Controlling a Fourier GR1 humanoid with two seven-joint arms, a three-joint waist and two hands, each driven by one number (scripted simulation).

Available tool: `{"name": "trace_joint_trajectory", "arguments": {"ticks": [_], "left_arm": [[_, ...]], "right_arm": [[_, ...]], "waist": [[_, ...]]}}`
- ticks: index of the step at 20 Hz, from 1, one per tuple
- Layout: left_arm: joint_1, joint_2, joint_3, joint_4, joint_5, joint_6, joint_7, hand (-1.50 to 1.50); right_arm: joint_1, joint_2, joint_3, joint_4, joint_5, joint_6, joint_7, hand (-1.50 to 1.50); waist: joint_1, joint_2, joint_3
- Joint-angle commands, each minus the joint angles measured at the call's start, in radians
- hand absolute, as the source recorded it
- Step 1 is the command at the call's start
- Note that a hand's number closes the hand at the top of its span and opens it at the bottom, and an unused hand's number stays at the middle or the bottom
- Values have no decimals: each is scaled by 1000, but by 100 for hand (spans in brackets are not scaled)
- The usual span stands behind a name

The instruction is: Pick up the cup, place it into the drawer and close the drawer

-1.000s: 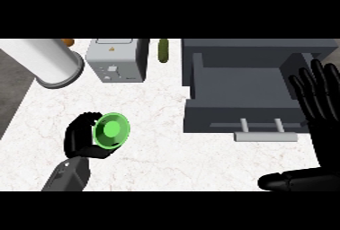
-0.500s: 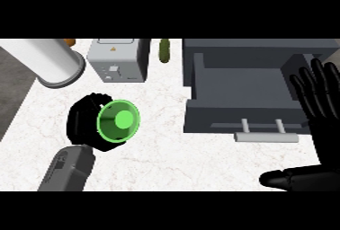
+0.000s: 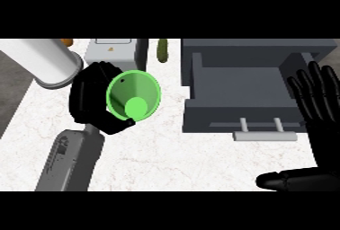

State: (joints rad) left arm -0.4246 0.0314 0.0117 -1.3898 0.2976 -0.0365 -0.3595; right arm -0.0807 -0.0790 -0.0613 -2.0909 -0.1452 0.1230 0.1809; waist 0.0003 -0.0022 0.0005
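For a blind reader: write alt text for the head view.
The robot's left hand holds a translucent green cup above the white marble counter, left of the open grey drawer. The open right hand rests at the right edge.

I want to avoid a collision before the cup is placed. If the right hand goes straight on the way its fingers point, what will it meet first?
The right hand is open, its fingers pointing toward the view's top, over the open drawer's right side. Going straight on, it would probably meet the drawer's right wall or the cabinet behind it first; height is unclear.
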Motion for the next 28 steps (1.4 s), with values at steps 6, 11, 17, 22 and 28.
{"name": "trace_joint_trajectory", "arguments": {"ticks": [6, 11, 17, 22, 28], "left_arm": [[-252, -31, -56, 18, -70, 189, 174, 150], [-391, -31, -78, 135, -74, 278, 163, 150], [-561, -30, -43, 273, -119, 272, 253, 150], [-628, -31, -87, 384, -90, 320, 216, 150], [-754, -31, -148, 612, 18, 395, 123, 150]], "right_arm": [[15, -27, -31, 11, -23, 37, -26, -150], [13, -58, -58, -9, -67, 65, 6, -150], [-23, -15, -18, -1, -17, 11, 6, -150], [-8, -14, -47, 41, -30, 20, -34, -150], [-7, 2, 11, 35, 17, 18, -37, -150]], "waist": [[-8, 2, 0], [-13, 3, 0], [-13, 3, 0], [-17, 5, 0], [-33, 8, 0]]}}
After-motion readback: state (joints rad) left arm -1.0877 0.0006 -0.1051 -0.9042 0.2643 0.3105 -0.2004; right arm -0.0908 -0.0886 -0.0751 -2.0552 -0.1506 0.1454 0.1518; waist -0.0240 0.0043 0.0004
